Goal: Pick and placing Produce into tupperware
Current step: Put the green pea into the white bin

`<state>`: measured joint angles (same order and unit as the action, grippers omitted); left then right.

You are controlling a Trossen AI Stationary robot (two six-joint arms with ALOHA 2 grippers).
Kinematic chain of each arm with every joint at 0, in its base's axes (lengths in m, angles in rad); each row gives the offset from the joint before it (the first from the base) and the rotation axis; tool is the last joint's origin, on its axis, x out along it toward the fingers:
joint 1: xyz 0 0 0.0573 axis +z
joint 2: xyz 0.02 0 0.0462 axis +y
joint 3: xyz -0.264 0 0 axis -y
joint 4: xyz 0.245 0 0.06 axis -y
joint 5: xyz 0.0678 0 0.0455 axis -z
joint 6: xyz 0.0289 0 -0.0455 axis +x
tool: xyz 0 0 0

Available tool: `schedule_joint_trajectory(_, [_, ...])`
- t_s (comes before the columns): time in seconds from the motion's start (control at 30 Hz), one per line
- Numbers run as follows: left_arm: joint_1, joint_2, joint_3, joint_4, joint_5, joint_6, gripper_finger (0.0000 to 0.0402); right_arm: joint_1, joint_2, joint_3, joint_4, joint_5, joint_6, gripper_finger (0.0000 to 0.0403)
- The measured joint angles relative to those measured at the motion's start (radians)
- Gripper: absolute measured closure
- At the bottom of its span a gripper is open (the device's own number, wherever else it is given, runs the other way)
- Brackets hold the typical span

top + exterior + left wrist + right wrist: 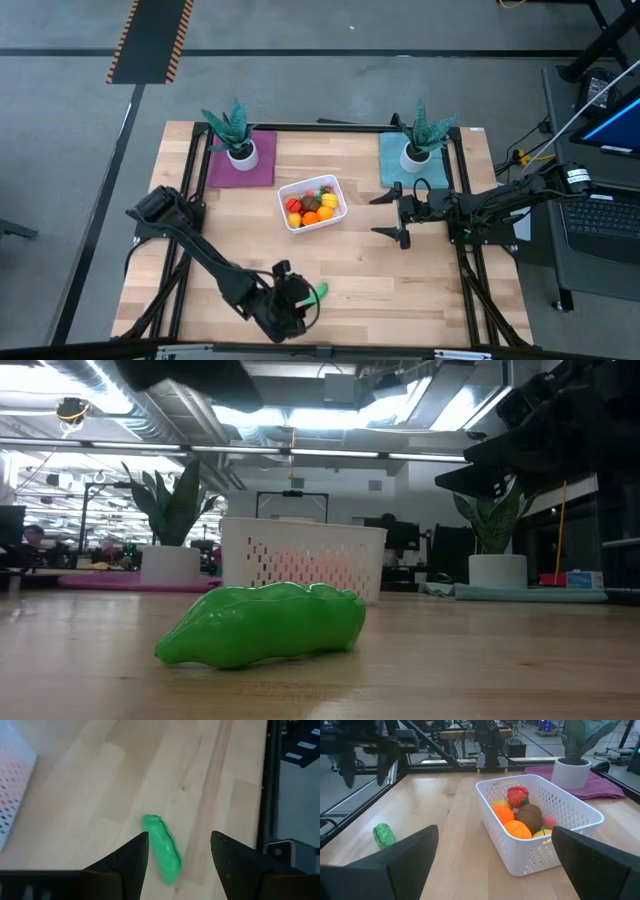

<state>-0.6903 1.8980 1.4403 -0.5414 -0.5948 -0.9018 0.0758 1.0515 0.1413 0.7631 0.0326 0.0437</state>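
The elongated green Produce piece [320, 291] [262, 622] lies on its side on the wooden table near the near edge. My left gripper [298, 303] [180, 837] hovers over it, open, with the green piece [162, 847] showing between and beyond its fingers, untouched. The white tupperware [287, 192] [530, 851] stands at the table's middle, with red, orange, yellow and brown Produce [313, 206] [519, 813] in it. My right gripper [396, 213] [492, 832] waits open to the right of the tupperware, pointing at it.
Two spiky potted plants stand at the far side, one [236, 136] on a magenta mat [250, 170], one [421, 138] on a teal mat [392, 165]. Black frame rails [463, 270] run along the table's edges. Bare wood lies between the tupperware and the green piece.
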Motion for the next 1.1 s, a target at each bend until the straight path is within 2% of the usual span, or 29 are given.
schedule_joint_trajectory(0.37, [0.022,0.191,0.308,-0.372,0.136,-0.234,0.0198,0.000,0.000,0.000,-0.064,0.000,0.000,0.0014])
schedule_joint_trajectory(0.47, [0.035,0.233,0.358,-0.410,0.179,-0.272,0.0198,0.000,0.000,0.000,-0.069,0.000,-0.001,0.0014])
schedule_joint_trajectory(0.7, [0.080,0.296,0.382,-0.408,0.261,-0.274,0.0198,0.000,0.000,0.000,-0.076,0.000,-0.002,0.0015])
schedule_joint_trajectory(1.1, [0.127,0.361,0.383,-0.402,0.303,-0.240,0.0198,0.000,0.000,0.000,-0.090,0.000,0.000,0.0014])
